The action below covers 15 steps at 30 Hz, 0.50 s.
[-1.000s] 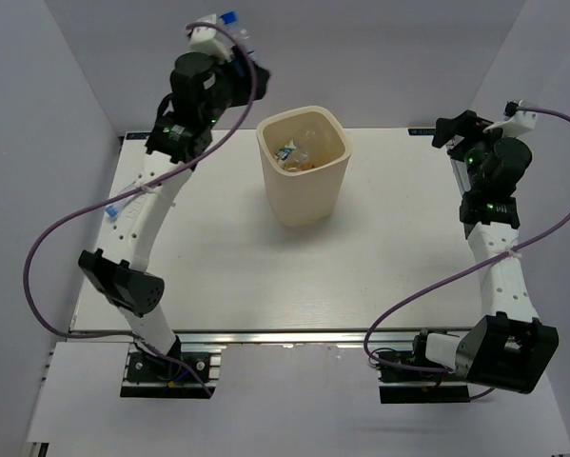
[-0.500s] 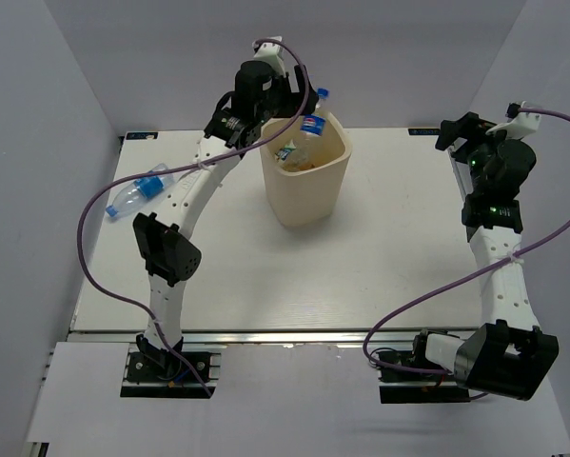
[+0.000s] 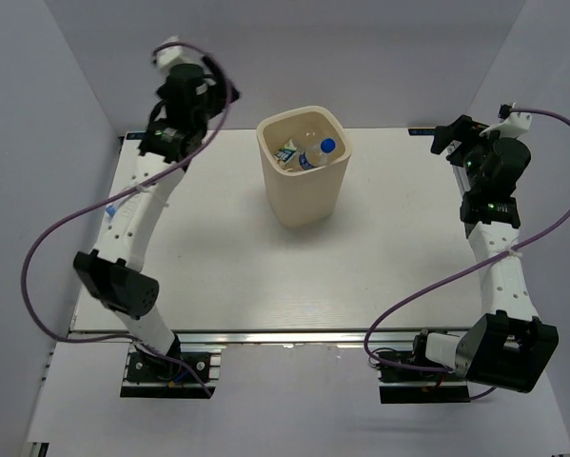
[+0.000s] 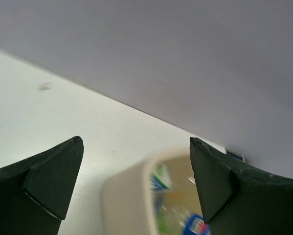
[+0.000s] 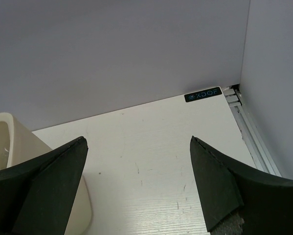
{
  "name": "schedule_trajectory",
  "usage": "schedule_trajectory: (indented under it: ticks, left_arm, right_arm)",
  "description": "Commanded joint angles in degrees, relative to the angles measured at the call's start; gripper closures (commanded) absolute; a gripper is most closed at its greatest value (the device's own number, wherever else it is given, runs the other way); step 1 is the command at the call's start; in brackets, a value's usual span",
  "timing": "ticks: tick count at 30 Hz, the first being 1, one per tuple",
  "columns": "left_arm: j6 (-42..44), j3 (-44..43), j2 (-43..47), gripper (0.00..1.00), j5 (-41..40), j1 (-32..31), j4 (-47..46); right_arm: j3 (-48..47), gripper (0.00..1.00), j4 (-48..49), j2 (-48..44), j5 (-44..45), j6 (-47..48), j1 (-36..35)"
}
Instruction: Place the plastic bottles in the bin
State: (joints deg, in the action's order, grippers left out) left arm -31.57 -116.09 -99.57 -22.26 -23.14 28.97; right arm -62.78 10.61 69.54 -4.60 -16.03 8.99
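The cream bin (image 3: 304, 195) stands at the back middle of the table. Inside it lie several plastic bottles, the top one (image 3: 315, 154) clear with a blue cap. My left gripper (image 3: 211, 93) hangs open and empty, up and to the left of the bin. The left wrist view is blurred: the bin's rim (image 4: 129, 188) and a blue-labelled bottle (image 4: 197, 226) show between the spread fingers (image 4: 53, 181). Another clear bottle (image 3: 111, 209) lies at the table's left edge, mostly hidden by the left arm. My right gripper (image 3: 449, 135) is open and empty at the far right.
Grey walls close in the table at the back and on both sides. In the right wrist view, the open right gripper (image 5: 136, 166) faces bare table, with the bin's side (image 5: 9, 142) at the left and a metal rail (image 5: 249, 127) on the right.
The left gripper swung over the bin with a blue-capped bottle, opened and dropped it in, then swung back to the left. The right arm stayed still.
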Motion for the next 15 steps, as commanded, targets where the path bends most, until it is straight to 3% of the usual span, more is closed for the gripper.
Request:
schedule_trajectory:
  ticks: [1,5,10,15]
  left_arm:
    - [-16.04,9.11,6.22,0.02,-10.42,9.05,6.44]
    - [-26.42,18.06,9.74,0.02,-15.53,15.39,12.34]
    - [-33.02,24.24,8.78,0.02,-8.17,26.09,12.08]
    - [-36.52,25.48,4.39,0.02,-6.03,30.16,11.28]
  right_arm:
    - [-2.43,0.11,1.34,-0.02,1.35,1.26,0.23]
    - [-3.22,0.11,0.20,0.51,2.40,1.79,0.23]
    - [-3.57,0.11,-0.94,0.95,3.28,2.14,0.32]
    - [-4.10,0.11,-2.17,1.39,5.90,3.72,0.24]
